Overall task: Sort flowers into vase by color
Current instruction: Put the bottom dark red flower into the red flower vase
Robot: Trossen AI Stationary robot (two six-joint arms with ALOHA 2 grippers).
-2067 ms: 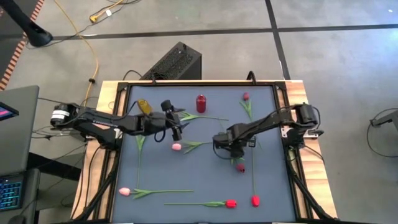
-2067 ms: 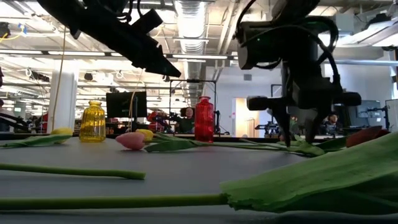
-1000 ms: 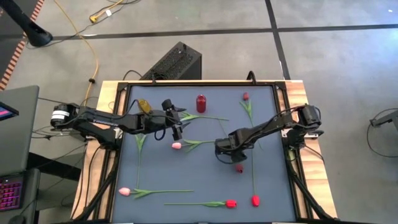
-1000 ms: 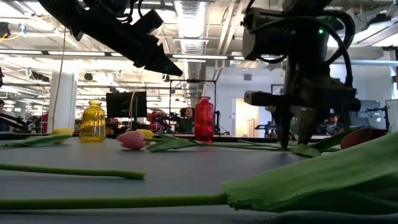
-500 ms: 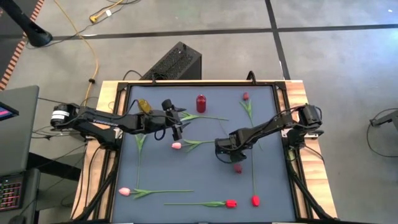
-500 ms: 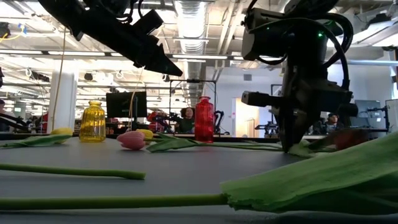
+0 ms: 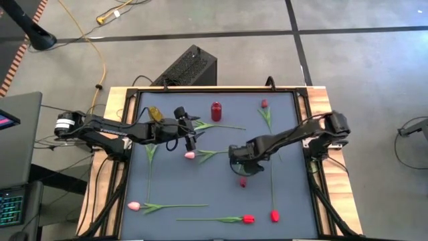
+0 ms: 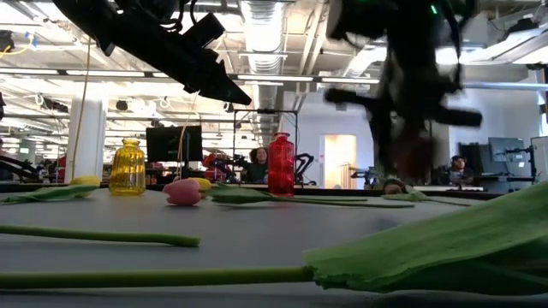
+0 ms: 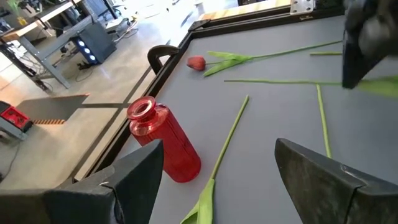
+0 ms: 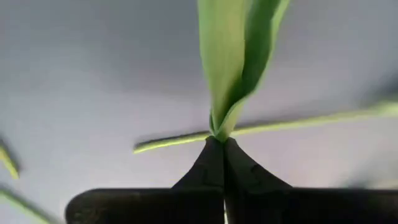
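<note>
High view first: your right gripper (image 7: 239, 163) sits near the middle of the grey table (image 7: 294, 207), fingers pinched together on the stem of a dark red tulip (image 7: 242, 181), whose head hangs just off at the gripper's 6 o'clock. Your right wrist view confirms it, with both fingertips (image 10: 217, 155) closed on a green leaf and stem. Your left gripper (image 7: 189, 130) waits at about 10 o'clock from the table's centre, fingers spread wide and holding nothing. The red vase (image 7: 216, 110) stands upright at 12 o'clock, and you can see nothing in its neck in the left wrist view. The yellow vase (image 7: 154, 114) stands at 10 o'clock by the back left corner; you cannot tell its contents. Other tulips lie loose: a pink one (image 7: 190, 156) beside the left gripper, another pink (image 7: 134, 206) at 8 o'clock, two red (image 7: 249, 218) at about 5 o'clock
</note>
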